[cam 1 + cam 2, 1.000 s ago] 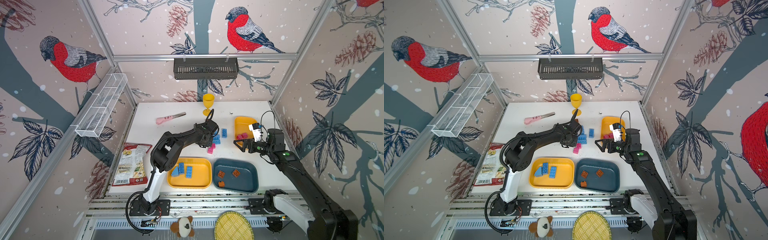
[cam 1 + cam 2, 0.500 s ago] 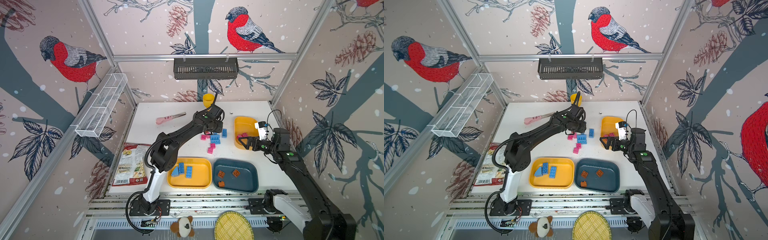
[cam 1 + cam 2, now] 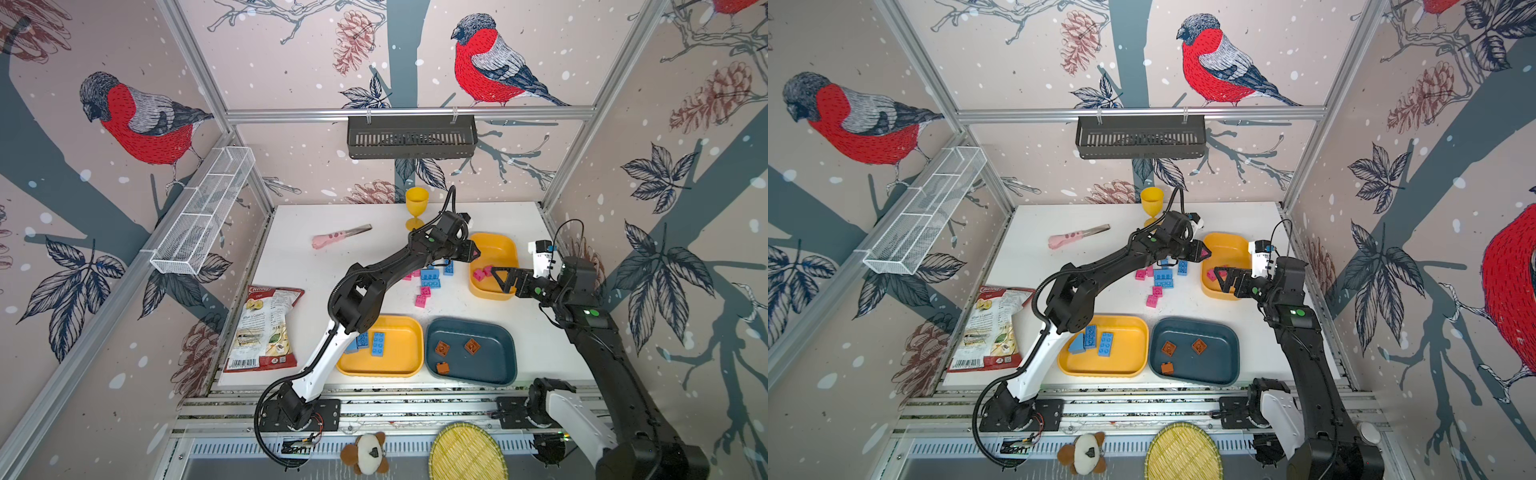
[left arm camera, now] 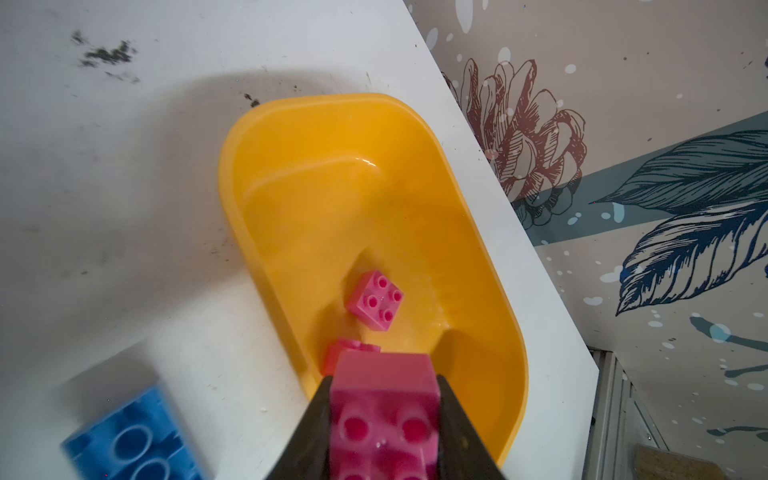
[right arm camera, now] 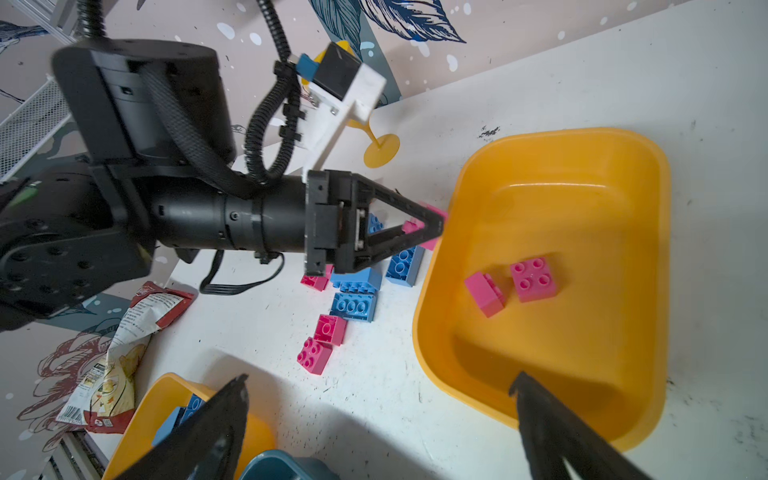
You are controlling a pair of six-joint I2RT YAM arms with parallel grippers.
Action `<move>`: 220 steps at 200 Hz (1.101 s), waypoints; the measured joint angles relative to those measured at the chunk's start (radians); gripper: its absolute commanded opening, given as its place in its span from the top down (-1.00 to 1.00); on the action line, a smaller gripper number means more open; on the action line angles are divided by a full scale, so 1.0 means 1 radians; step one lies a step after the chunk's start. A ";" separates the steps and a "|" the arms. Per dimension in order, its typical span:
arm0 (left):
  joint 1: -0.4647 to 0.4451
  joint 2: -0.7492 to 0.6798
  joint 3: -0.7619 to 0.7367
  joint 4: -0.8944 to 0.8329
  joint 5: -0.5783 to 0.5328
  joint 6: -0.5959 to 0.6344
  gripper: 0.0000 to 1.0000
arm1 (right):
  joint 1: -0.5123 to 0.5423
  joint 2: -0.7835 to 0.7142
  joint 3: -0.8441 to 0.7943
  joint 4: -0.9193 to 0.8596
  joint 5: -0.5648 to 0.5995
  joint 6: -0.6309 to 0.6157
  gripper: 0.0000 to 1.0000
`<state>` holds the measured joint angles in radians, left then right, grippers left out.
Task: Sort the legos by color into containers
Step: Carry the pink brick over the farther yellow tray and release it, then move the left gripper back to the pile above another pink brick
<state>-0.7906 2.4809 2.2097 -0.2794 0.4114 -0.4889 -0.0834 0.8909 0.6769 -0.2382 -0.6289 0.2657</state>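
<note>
A pink lego point(image 4: 384, 415) is clamped by the jaws of the left gripper point(image 3: 473, 253); those of the right gripper point(image 3: 500, 278) are spread empty; several legos point(image 3: 430, 277) are left unsorted.

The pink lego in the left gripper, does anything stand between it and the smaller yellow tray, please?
Nothing visible does. The left gripper holds the pink lego right at the smaller yellow tray's rim, bare floor beyond. Two pink legos lie inside; the open right gripper hangs at the tray's near end, apart.
</note>
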 measured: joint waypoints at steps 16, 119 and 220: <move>-0.011 0.039 0.038 0.013 0.007 -0.002 0.23 | -0.002 -0.008 0.000 -0.001 0.001 0.000 -0.99; 0.000 -0.252 -0.186 -0.098 -0.200 0.176 -0.34 | 0.003 -0.003 -0.007 -0.001 -0.032 0.019 -0.99; 0.071 -0.512 -0.655 -0.278 -0.570 0.189 -0.33 | 0.166 0.050 -0.010 0.028 -0.051 0.026 -0.99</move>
<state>-0.7200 1.9690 1.5547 -0.5579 -0.1585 -0.3000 0.0826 0.9413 0.6674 -0.2104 -0.6796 0.2916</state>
